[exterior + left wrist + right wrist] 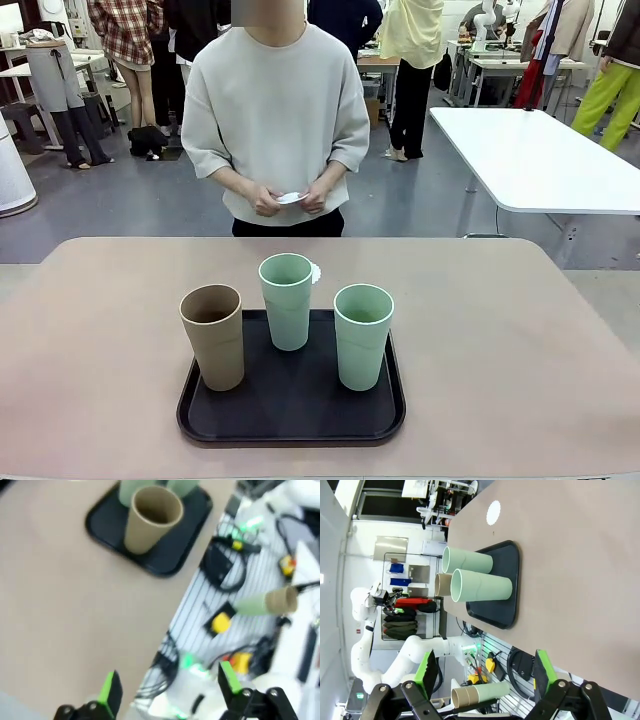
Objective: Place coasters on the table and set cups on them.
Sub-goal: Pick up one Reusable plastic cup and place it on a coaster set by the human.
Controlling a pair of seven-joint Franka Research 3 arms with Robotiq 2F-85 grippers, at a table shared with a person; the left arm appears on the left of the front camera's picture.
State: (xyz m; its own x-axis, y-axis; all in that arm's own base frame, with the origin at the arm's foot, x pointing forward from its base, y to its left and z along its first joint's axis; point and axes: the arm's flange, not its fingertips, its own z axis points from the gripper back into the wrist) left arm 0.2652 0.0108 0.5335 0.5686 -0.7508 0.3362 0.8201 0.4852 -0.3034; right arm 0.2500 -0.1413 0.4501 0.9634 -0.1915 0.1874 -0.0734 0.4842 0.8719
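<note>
Three cups stand on a black tray [290,405] on the table [520,340]: a brown cup [212,336] at the left, a pale green cup [286,300] in the middle and another green cup [363,335] at the right. One white coaster [314,272] lies on the table just behind the middle cup, mostly hidden by it. The person's hands hold more white coasters [289,198] at waist height. My left gripper [170,687] is open over the table's near edge, the brown cup [150,520] ahead. My right gripper [485,672] is open and empty, facing the cups [480,587] and the coaster [493,512].
A white table [540,160] stands at the back right. Cables and gear [225,570] lie below the table's near edge, with a tan-and-green tube [265,602] among them. Bare tabletop lies left, right and behind the tray.
</note>
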